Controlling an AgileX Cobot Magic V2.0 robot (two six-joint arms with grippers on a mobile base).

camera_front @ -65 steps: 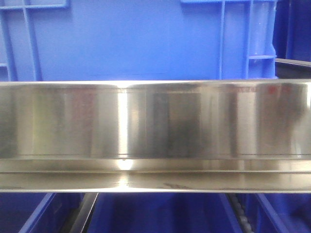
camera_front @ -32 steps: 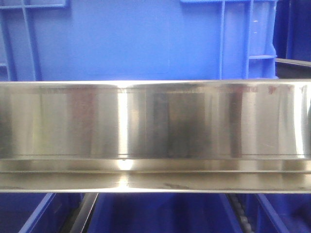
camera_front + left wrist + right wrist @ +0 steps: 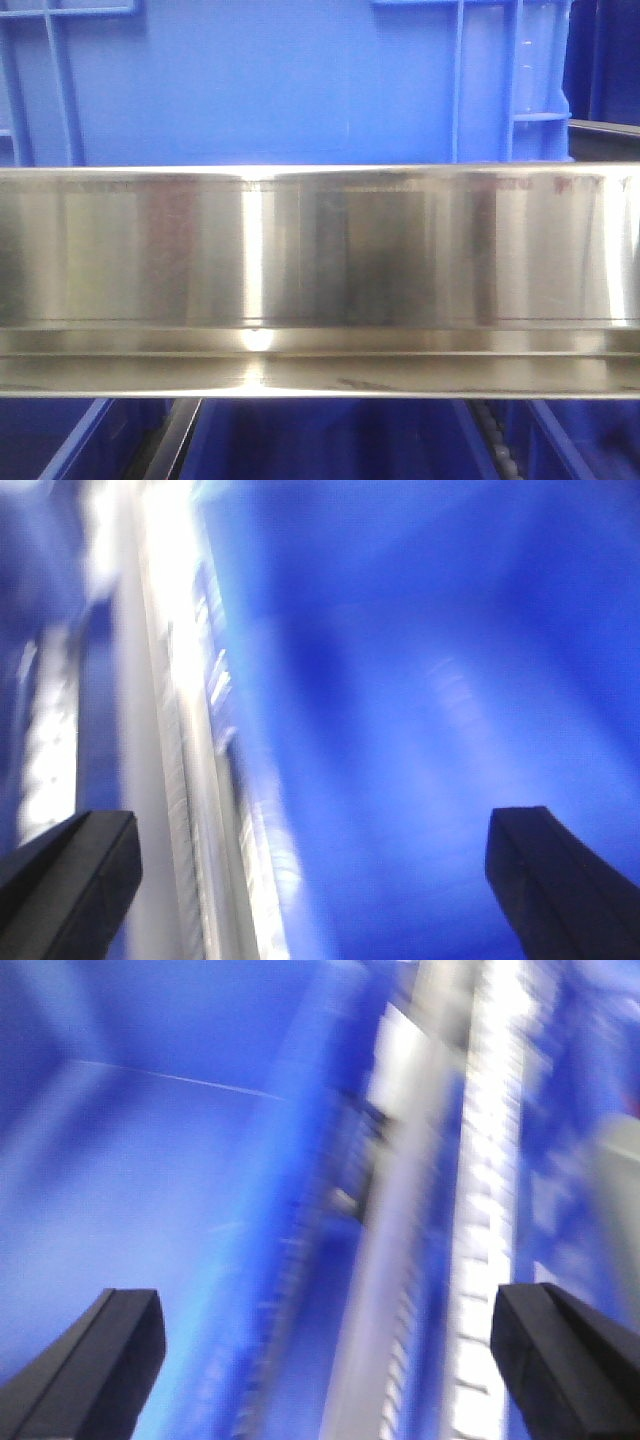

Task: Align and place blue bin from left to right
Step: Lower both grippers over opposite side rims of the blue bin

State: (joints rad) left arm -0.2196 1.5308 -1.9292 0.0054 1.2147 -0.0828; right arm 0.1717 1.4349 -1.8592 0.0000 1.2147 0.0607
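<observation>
- My left pincer (image 3: 310,820) and right pincer (image 3: 330,1300) both gape wide, gripping nothing; both wrist views are blurred.
- The steel rail (image 3: 320,260) spans the front view, unchanged.
- Behind it, the blue bin (image 3: 260,80) has barely shifted this last second, so I judge the aligning unfinished.

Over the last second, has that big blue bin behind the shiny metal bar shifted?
No: the blue bin has its ribs over the same spots on the steel rail.
</observation>
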